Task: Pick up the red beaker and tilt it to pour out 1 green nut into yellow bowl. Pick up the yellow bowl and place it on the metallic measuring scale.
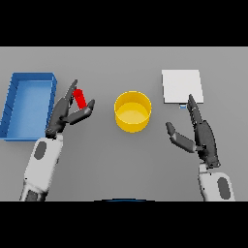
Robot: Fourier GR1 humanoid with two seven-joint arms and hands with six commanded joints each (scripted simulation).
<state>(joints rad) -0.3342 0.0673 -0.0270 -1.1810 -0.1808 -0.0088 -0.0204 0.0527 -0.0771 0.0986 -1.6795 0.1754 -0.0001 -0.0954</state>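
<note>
The red beaker [80, 98] is sitting left of centre in the frame, leaning a little, with the left hand [68, 112] reaching around it: straight fingers are lying along its far left side and the thumb is coming in just below and to its right. The hand is looking partly open, not yet clamped, and I cannot tell whether the beaker is off the table. No green nut is showing anywhere, and the yellow bowl [132, 112] at the centre is looking empty, so by my judgement the pour is not yet done and everything after it is left. The metallic measuring scale [181, 86] is lying bare at the upper right, well apart from the bowl. The right hand [201, 133] is hovering just below the scale, fingers spread wide, holding nothing. A blue tray [12, 99] is occupying the far left.
</note>
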